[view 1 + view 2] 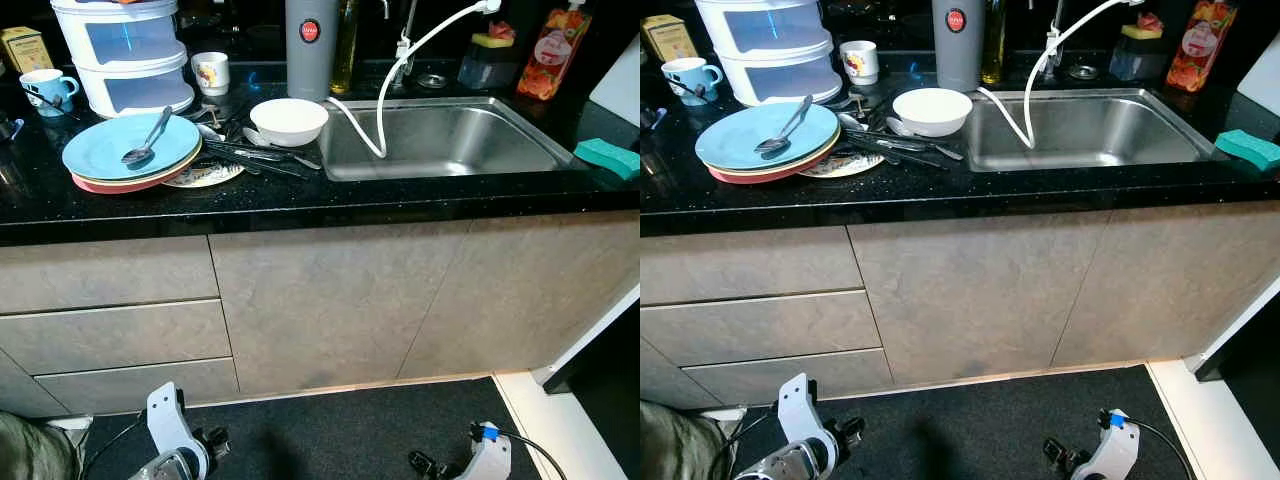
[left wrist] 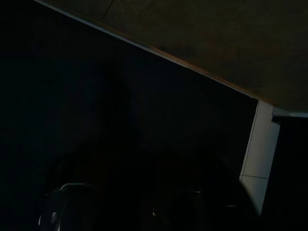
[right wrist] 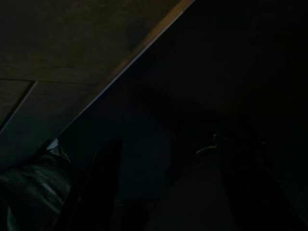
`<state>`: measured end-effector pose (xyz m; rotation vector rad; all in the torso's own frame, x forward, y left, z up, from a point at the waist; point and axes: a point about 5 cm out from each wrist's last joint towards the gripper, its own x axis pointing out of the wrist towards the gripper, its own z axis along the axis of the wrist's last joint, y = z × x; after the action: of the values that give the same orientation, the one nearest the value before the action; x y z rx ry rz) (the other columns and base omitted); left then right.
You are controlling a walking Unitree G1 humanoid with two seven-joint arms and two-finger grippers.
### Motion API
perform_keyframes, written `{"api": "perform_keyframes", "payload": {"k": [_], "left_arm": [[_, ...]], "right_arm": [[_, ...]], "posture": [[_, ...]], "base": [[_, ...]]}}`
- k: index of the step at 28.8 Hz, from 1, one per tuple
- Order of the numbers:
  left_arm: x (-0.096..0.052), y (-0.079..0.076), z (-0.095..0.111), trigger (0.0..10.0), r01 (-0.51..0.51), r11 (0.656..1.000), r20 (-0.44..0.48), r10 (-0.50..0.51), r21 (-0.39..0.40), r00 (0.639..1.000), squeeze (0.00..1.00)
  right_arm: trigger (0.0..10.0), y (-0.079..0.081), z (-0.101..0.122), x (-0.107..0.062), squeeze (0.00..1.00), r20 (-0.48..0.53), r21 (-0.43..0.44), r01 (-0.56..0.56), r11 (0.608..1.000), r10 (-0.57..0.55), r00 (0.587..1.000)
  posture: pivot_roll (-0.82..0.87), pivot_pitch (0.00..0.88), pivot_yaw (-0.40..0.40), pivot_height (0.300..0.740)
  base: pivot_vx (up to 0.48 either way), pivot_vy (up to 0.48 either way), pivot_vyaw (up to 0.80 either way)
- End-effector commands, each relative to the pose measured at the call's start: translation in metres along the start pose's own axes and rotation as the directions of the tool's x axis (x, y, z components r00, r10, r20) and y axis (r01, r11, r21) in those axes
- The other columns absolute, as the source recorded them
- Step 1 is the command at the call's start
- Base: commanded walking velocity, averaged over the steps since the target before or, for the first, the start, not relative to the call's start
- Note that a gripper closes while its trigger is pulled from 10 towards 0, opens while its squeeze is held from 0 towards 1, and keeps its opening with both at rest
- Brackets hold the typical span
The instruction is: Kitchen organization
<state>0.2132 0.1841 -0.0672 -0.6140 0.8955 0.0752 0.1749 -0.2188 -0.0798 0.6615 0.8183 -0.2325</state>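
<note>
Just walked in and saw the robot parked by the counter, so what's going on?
Nothing is being handled yet. Both arms hang low by the cabinets, left gripper and right gripper near the dark floor. On the black countertop, a metal spoon lies on stacked plates beside a white bowl and the steel sink.

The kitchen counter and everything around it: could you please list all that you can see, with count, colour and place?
Plates: a stack, light blue on top, pink below, counter left.
Spoon: one, metal, on the top plate.
Patterned plate: one, beside the stack.
Bowl: one, white, left of the sink.
Cutlery: several pieces, before the bowl.
Sink: one, steel.
Hose: one, white, hanging into the sink.
Mugs: blue far left; white behind.
Storage drawers: one white unit, back left.
Grey bottle: one, behind the bowl.
Sponge: one, teal, right edge.
Soap bottle: one, orange, back right.
Left arm, right arm: hanging idle.
</note>
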Motion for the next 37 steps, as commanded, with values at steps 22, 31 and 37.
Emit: {"api": "perform_keyframes", "payload": {"k": [22, 31, 37], "left_arm": [[-0.004, 0.015, -0.004, 10.0, -0.136, 0.97, -0.013, 0.141, 0.201, 0.99, 0.04], [-0.005, 0.017, -0.002, 10.0, -0.152, 0.953, 0.006, 0.155, 0.263, 0.988, 0.0], [-0.004, 0.014, -0.003, 10.0, -0.153, 0.854, 0.01, 0.171, 0.498, 0.985, 0.0]], "right_arm": [[10.0, -0.005, 0.001, -0.001, 0.0, -0.009, -0.072, 0.055, 0.996, -0.055, 0.998], [10.0, -0.009, 0.008, -0.002, 0.0, 0.035, -0.174, 0.113, 0.978, -0.109, 0.993], [10.0, -0.012, 0.021, -0.004, 0.0, 0.124, -0.348, 0.182, 0.92, -0.147, 0.981]], "posture": [[0.02, 0.03, -0.013, 0.74], [0.02, 0.029, -0.015, 0.74], [0.01, 0.021, -0.018, 0.74]], "base": [[0.0, 0.0, 0.0], [0.0, 0.0, 0.0], [0.0, 0.0, 0.0]]}}
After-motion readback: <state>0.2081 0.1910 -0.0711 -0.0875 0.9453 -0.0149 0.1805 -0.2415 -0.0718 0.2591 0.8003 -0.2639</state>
